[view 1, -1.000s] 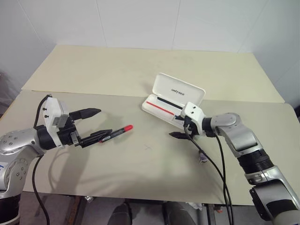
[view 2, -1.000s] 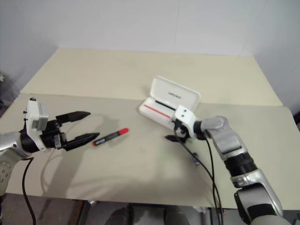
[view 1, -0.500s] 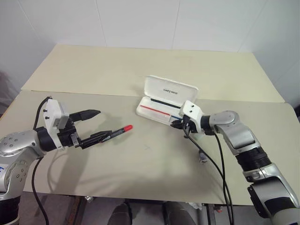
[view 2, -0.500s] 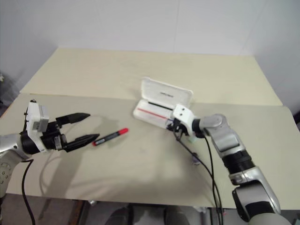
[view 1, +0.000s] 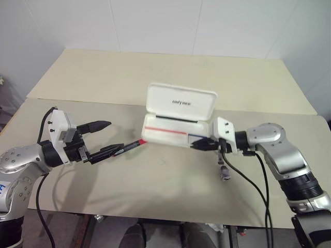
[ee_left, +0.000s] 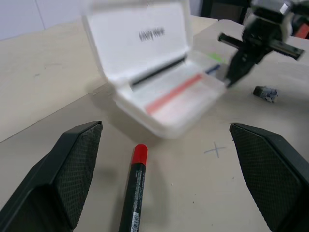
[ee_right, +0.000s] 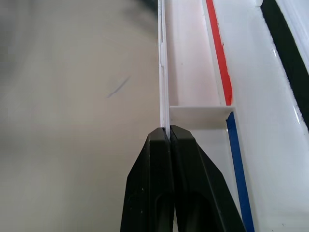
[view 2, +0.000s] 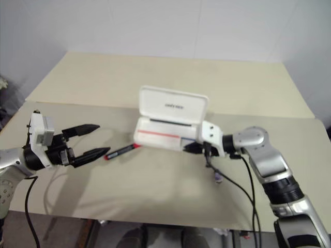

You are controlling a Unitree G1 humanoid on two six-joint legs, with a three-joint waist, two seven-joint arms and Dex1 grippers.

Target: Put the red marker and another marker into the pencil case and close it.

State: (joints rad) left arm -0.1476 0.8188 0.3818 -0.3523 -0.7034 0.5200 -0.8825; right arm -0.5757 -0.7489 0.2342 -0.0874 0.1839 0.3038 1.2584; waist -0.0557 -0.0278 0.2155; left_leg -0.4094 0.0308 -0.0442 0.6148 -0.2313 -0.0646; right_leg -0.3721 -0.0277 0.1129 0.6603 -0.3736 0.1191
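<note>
The right gripper (view 1: pixel 199 146) is now clamped on the front wall of the pencil case (view 1: pixel 176 116), where a second ago its jaws stood apart just beside the case. Since then the open case has been lifted off the counter (view 1: pixel 155 77) and carried toward 9 o'clock. Its near corner now hangs in the air, clear of the red cap of the red marker (view 1: pixel 129 146). The left gripper (view 1: pixel 106 137) holds wide, unchanged, well above the marker without contact. Judgement: the case is being brought within reach for loading; neither marker is confirmed inside and the lid stands upright
</note>
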